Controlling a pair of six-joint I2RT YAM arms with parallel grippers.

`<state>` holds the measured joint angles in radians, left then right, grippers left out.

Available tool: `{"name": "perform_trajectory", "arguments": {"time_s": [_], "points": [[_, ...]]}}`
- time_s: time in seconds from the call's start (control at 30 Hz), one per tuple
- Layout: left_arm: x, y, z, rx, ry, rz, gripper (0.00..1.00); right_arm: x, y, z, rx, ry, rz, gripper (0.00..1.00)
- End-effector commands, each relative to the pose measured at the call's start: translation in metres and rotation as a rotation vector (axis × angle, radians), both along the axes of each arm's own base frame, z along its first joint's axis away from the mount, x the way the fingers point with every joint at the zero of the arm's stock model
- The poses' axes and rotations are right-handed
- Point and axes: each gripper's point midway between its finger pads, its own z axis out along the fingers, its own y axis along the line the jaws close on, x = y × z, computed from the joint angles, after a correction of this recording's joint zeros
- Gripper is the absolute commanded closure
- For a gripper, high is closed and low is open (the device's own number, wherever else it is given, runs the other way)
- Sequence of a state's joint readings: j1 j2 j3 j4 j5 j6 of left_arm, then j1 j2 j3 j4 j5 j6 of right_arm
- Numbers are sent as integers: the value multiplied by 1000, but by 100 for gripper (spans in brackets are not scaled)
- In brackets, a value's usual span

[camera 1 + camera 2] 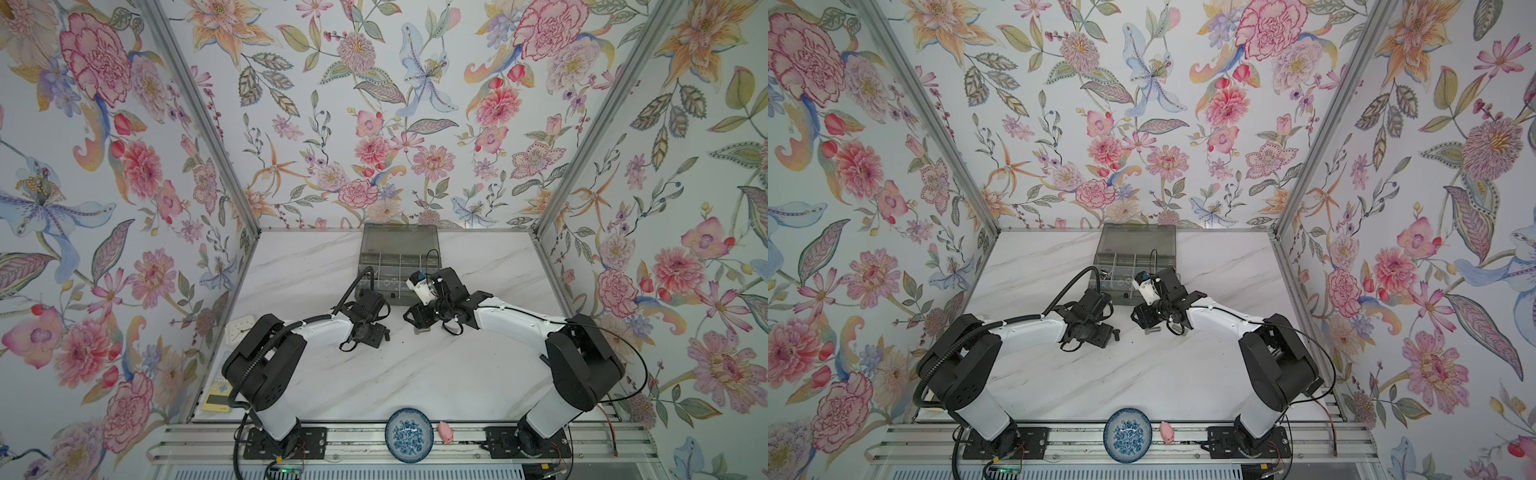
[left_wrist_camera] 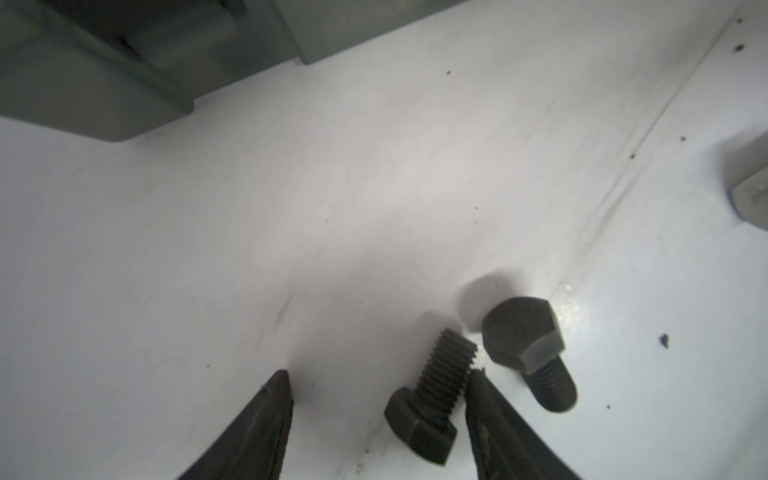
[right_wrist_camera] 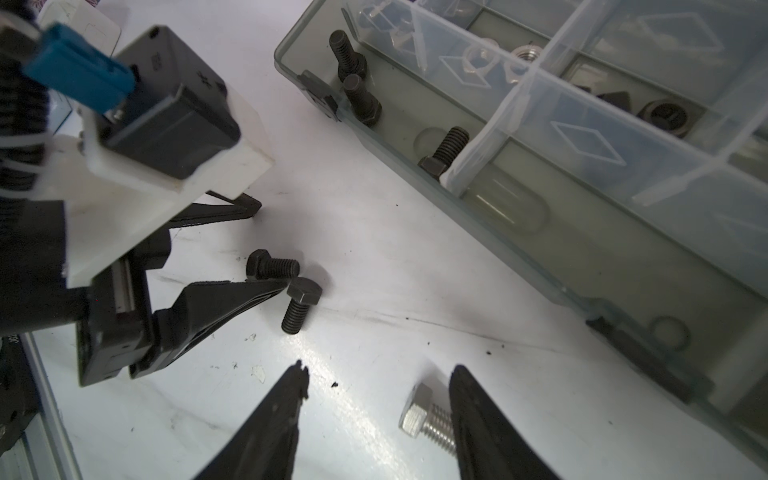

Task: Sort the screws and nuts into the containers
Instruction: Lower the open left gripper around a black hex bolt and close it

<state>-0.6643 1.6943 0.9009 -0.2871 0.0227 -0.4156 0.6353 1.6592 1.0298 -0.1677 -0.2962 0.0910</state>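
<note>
Two black screws lie on the white table in front of the grey organizer box [image 1: 398,258]. One black screw [image 2: 432,395] lies between the fingers of my left gripper [image 2: 380,374], touching one finger, with a wide gap to the other; the gripper is open. The second black screw [image 2: 528,345] lies just outside that finger. A silver screw [image 3: 426,411] lies between the fingers of my right gripper [image 3: 380,370], close against one finger; it is open too. The containers hold several black screws [image 3: 357,83], a black hex nut [image 3: 665,114] and a silver nut [image 3: 525,54].
The two grippers face each other close together just before the box's front wall [image 3: 519,257]. A blue-and-white bowl [image 1: 409,434] and a small pink object [image 1: 446,432] sit on the front rail. A white square item [image 1: 240,328] and a yellow device [image 1: 218,401] lie at the table's left edge.
</note>
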Motion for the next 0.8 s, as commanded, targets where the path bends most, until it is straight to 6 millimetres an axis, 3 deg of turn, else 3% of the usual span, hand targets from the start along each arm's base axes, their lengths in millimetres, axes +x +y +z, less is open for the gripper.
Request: {"name": "perform_trajectory", "arguments": {"time_s": [0.0,0.23,0.77], "points": [[-16,-3,-7,-14,50,-26,36,-6,-3,-9,-21,19,3,41],[-19,-14,-11,-61,70,-45,46,-6,-4,-8,-22,17,-1,41],[-27,-9,-13,-36,100,-59,60,-4,-3,-9,-22,18,-2,41]]}}
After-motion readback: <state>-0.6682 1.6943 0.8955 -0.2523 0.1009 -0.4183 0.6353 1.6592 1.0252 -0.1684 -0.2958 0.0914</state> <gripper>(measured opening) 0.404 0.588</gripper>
